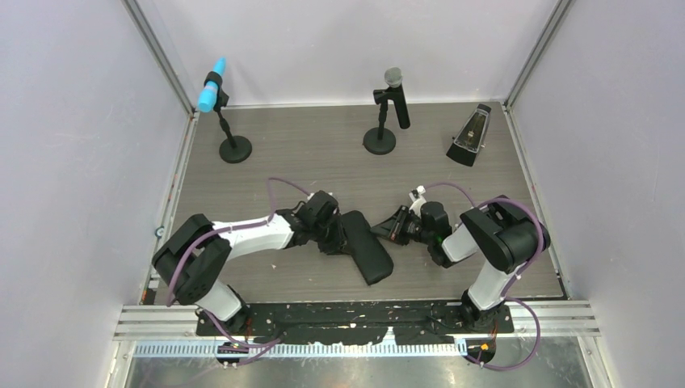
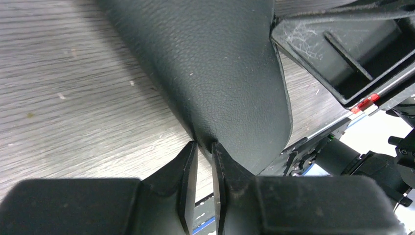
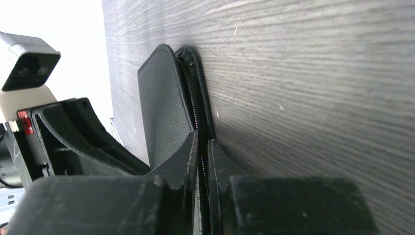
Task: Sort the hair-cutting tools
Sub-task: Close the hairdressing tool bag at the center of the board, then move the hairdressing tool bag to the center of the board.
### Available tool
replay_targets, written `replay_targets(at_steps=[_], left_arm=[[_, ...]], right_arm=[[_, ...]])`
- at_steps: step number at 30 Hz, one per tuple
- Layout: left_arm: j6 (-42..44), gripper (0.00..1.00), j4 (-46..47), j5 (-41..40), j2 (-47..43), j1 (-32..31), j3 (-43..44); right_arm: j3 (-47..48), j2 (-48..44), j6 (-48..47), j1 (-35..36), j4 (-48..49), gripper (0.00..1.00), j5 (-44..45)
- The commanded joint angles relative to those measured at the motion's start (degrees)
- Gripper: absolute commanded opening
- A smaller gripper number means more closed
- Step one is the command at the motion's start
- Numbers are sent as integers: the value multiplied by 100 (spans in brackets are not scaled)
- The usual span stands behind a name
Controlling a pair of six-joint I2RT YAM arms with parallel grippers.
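You had one black case point(image 1: 367, 250) on the worktop point(image 1: 307, 166), lying slantwise near the middle, and both pincers were on it. Your left pincer point(image 2: 204, 148) was pinched to a narrow slit on the case's left edge. Your right pincer point(image 3: 202, 142) was all but shut on the zip seam at its right side.

Three things stood along the far edge. There were two microphones, the blue-headed microphone point(image 1: 213, 86) at far left and the grey-headed microphone point(image 1: 395, 95) near the middle, and one metronome point(image 1: 471, 135) at far right.

The hair-cutting tools showed in no view, so you could not tell where they lay.

White walls point(image 1: 81, 162) closed the left, far and right sides, and a metal rail point(image 1: 565, 317) ran along the near edge. The widest bare stretch lay between the case and the far row.
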Motion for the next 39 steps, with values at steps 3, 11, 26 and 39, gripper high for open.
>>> replay_targets(at_steps=[3, 11, 26, 39], left_arm=[[-155, 26, 375, -194, 435, -225, 332], [-313, 48, 239, -283, 842, -256, 346], [-679, 28, -385, -960, 920, -45, 397], [-559, 28, -491, -970, 845, -15, 521]], right_arm=[[-63, 398, -272, 105, -893, 13, 236], [-52, 275, -283, 106, -904, 15, 237], [1070, -3154, -2331, 196, -5383, 39, 1483], [381, -5151, -2465, 274, -7230, 51, 1613]])
